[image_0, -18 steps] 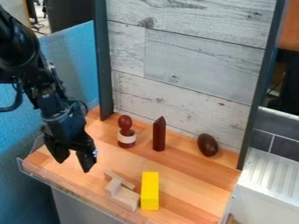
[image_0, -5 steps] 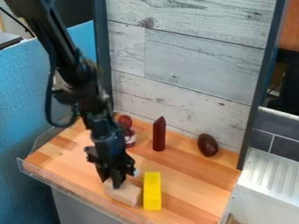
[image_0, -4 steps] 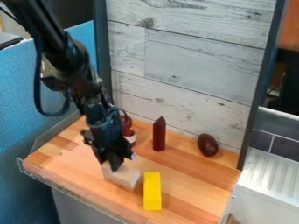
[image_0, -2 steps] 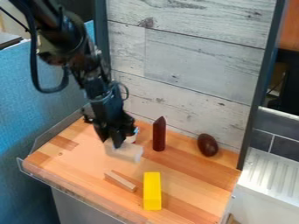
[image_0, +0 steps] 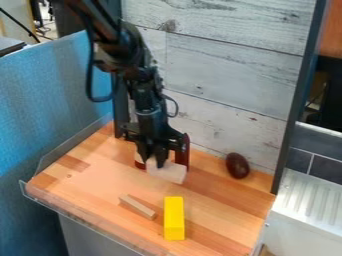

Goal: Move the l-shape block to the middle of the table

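Well, my hand (image_0: 154,163): closed on the pale l-shape block (image_0: 169,172), below frame centre
Yellow block (image_0: 174,218): lower centre, on the counter (image_0: 80,187)
Wooden strip (image_0: 137,207): left of it

Arm in from upper left, gripper (image_0: 156,164) closed on pale l-shape block (image_0: 169,172), over the table (image_0: 97,186). Dark red pointed block (image_0: 185,156) behind it, partly hidden; red-and-white piece (image_0: 139,162) too, to the left. Dark brown egg (image_0: 238,165) far right. Near side: thin wooden strip (image_0: 137,207), yellow block (image_0: 174,218) just right of it, upright or flat unclear.
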Robot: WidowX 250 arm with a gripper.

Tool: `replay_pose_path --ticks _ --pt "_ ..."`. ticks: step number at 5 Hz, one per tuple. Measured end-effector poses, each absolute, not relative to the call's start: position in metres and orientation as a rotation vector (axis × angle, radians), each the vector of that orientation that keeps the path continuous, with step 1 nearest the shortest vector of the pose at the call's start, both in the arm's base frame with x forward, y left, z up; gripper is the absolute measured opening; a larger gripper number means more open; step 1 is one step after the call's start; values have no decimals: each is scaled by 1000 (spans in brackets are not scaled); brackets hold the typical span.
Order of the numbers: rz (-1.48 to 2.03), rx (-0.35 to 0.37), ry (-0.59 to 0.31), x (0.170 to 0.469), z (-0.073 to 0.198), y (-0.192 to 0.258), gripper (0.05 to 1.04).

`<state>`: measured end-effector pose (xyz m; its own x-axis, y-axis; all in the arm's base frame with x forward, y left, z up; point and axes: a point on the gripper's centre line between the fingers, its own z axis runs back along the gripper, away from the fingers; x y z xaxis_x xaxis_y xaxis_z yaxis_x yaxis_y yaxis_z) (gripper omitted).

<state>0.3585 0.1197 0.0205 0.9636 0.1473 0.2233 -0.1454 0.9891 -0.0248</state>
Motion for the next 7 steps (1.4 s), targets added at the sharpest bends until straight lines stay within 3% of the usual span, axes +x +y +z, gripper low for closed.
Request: replay_pose_path --ticks 2,4,5,6,7 --pt "207 -35 -199 396 -2 105 287" --pt "146 -17 -198 394 -29 95 287" --pt "127 -48 -195 391 -32 89 328" --pt "121 -113 -195 386 -30 88 654" --pt "161 -160 -262 387 7 105 942"
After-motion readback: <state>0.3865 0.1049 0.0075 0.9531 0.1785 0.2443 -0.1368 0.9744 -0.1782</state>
